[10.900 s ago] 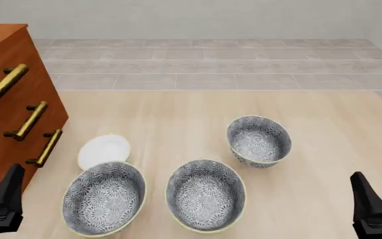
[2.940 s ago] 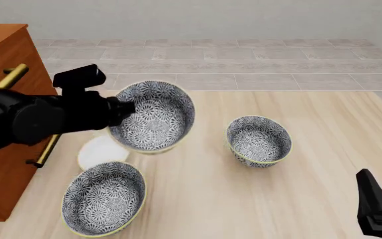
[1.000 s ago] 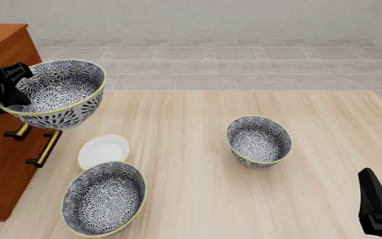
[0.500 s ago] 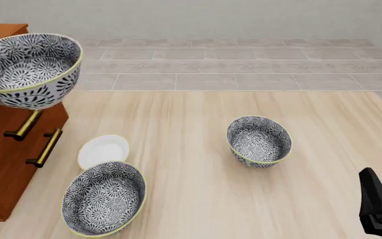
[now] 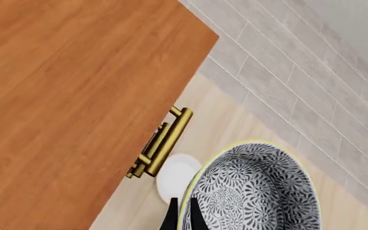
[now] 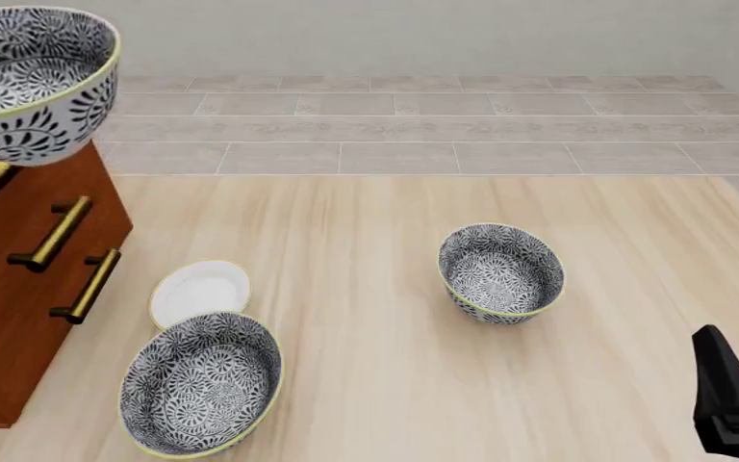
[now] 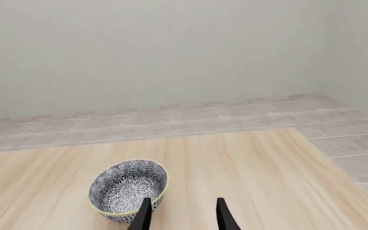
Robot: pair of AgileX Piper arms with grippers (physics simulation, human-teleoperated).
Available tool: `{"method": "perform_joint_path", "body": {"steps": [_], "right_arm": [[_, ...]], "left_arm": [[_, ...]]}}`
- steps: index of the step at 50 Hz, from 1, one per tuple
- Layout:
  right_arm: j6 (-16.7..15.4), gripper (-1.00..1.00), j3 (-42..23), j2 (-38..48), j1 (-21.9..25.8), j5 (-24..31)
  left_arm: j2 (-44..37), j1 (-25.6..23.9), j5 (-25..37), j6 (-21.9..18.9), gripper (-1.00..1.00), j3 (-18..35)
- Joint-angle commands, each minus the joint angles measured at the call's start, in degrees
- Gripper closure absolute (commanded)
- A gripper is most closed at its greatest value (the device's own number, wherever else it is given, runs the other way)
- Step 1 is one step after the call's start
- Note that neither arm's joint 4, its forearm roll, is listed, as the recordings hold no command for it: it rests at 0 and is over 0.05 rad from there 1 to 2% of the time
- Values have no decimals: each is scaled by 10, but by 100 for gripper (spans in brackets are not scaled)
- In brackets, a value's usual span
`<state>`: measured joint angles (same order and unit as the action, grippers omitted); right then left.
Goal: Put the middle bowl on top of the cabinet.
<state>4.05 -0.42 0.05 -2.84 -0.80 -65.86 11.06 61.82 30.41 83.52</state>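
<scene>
The middle bowl (image 6: 34, 82), dark floral with a yellow-green rim, hangs in the air at the far left, over the front edge of the reddish-brown cabinet (image 6: 16, 260). In the left wrist view my left gripper (image 5: 182, 218) is shut on the rim of that bowl (image 5: 254, 191), with the cabinet top (image 5: 69, 91) spread out below and beside it. The left arm itself is outside the front view. My right gripper (image 7: 182, 216) is open and holds nothing, low at the table's near right corner (image 6: 726, 404).
Two look-alike bowls stand on the table, one at centre right (image 6: 500, 272) and one at near left (image 6: 200, 383). A small white plate (image 6: 199, 292) lies by the cabinet's foot. Brass handles (image 6: 59, 234) stick out from the cabinet front.
</scene>
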Motion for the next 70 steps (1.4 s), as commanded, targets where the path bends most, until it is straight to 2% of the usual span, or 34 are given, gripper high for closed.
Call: {"method": "perform_joint_path", "body": {"steps": [1, 9, 17, 29, 46, 50, 70], "right_arm": [[-2, -100, 0, 0, 2, 1], [-1, -100, 0, 0, 0, 1], [-1, -100, -1, 0, 0, 2], [-2, -100, 1, 0, 2, 2], [-5, -100, -3, 1, 5, 8], [-5, -100, -3, 1, 5, 8], [-4, -100, 1, 1, 2, 4]], "left_arm": [[-11, 28, 22, 4, 100, 53], [-22, 50, 33, 8, 100, 80], [-39, 73, 58, 9, 100, 135], [-67, 112, 81, 32, 100, 210], [-84, 160, 80, 58, 100, 221], [-89, 194, 81, 52, 100, 227], [-130, 263, 81, 42, 100, 253]]}}
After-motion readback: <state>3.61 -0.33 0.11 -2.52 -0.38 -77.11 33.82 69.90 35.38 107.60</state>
